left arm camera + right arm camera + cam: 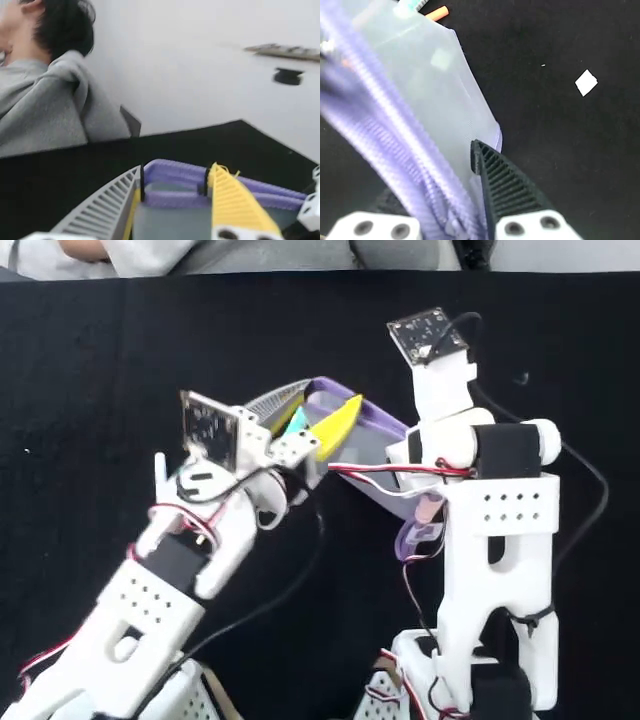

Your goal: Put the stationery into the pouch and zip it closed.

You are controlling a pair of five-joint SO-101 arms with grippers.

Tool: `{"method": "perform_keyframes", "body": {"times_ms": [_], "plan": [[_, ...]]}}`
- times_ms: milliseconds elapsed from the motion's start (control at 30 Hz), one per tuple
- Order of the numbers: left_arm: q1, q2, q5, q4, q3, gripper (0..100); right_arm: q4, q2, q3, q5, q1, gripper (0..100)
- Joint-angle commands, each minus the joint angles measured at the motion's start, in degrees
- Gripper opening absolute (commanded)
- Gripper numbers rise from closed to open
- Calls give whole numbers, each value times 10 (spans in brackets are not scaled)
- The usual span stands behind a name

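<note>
A: Above: one pouch [372, 420] in the middle of the table [100, 340], held by the right claw alone; opening it looks the step.
B: Left wrist: left claw [177, 172] opens at its end, jaws half-wide around it.
A: Right wrist: right claw [455, 210] pinches the zip [380, 125]; next, a steady hold; orange pen [437, 12], teal glue stick, two, by its far end.

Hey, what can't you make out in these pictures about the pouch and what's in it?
Pouch contents: high view, left arm and right arm cover most of it; right wrist view, the cloudy wall blurs what lies inside.
Zipper slider: right wrist view, blurred near the lens, so how far closed is unclear.
Orange item: right wrist view, cut off by the edge; kind unknown.
</note>
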Motion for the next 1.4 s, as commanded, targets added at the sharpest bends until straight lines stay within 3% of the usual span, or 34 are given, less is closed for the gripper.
{"method": "perform_keyframes", "body": {"times_ms": [0,267,667,800,933,1100,1367], "plan": [[-102,-9,17,164,-50,234,1,-6,-35,-7,22,11],[-276,-8,13,296,-131,234,-7,-4,-35,-7,22,11],[-354,-7,12,374,-132,234,-6,-6,-31,-3,25,11],[-341,39,13,374,-139,234,-4,-7,-30,-3,26,11],[-298,168,11,374,-188,234,-4,-7,-30,-3,26,11],[-227,360,-43,386,-314,234,-4,-7,-30,-5,26,11],[-148,548,-52,429,-513,234,-4,-3,-29,-8,26,11]]}}
